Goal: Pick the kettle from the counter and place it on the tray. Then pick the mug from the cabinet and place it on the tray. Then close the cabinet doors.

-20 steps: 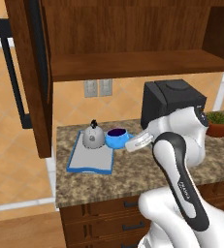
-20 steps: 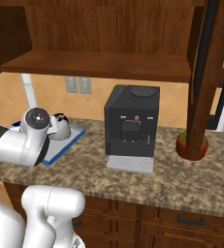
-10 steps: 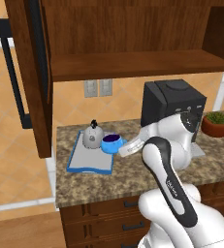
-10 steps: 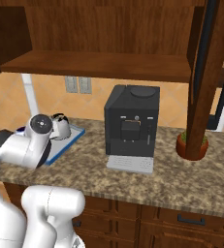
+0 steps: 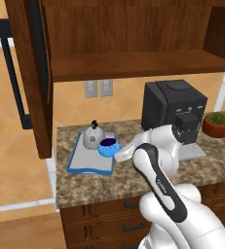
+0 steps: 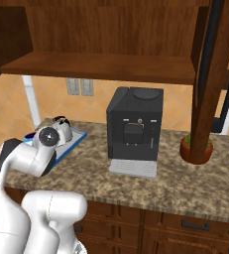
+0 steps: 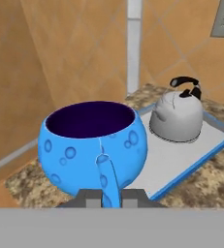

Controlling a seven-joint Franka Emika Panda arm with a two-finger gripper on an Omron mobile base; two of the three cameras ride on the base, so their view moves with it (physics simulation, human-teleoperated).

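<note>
My gripper [image 7: 110, 196] is shut on the handle of the blue mug [image 7: 91, 140]. In the left base view the gripper [image 5: 120, 152] holds the mug [image 5: 109, 145] low over the right part of the blue-rimmed tray [image 5: 87, 164]; whether the mug touches the tray I cannot tell. The silver kettle [image 5: 92, 136] stands upright on the tray just left of the mug, and it also shows in the hand view as the kettle [image 7: 177, 116] on the tray [image 7: 181, 155]. The cabinet [image 5: 133, 65] is open, its left door [image 5: 32, 73] swung out. The right door [image 6: 212, 84] stands open too.
A black coffee machine [image 5: 175, 109] stands on the granite counter [image 5: 89, 182] right of the tray. A potted plant [image 5: 217, 124] sits further right. Wall outlets [image 5: 98, 88] are behind the tray. The open right door hangs in front of the plant [image 6: 195, 149].
The arm has carried the mug a little left and down, beside the kettle, from the right edge of the tray to further over it. The grip has stayed shut.
</note>
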